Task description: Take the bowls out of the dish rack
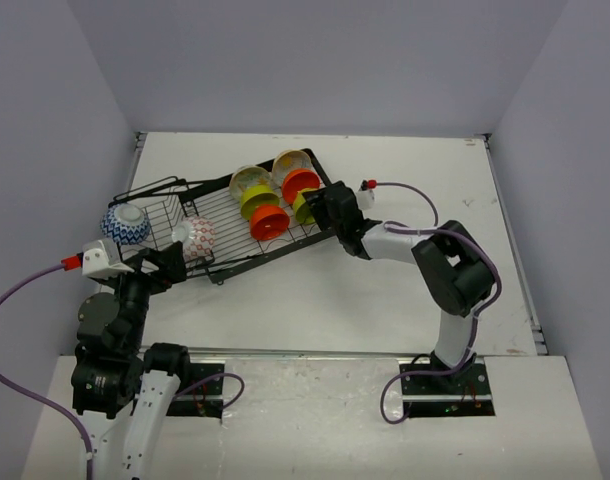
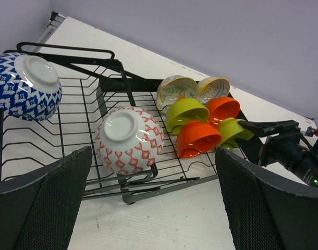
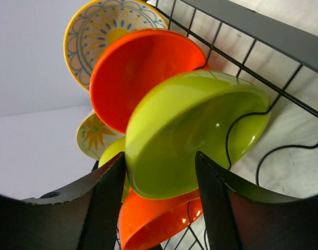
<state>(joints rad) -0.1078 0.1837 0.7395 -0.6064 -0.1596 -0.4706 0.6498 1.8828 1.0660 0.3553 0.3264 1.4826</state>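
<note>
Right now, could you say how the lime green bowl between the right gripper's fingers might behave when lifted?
The lime green bowl looks rigid and glossy, so it may slip in the right gripper. It stands on edge beside an orange bowl, which could get nudged.

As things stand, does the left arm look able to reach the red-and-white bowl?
Probably yes. The left pincer is open and faces the red-and-white bowl, which sits upside down in the dish rack, with nothing between them.

In the dish rack (image 1: 220, 215), six bowls (image 1: 270, 222) sit right, two bowls (image 1: 197, 238) left.
</note>
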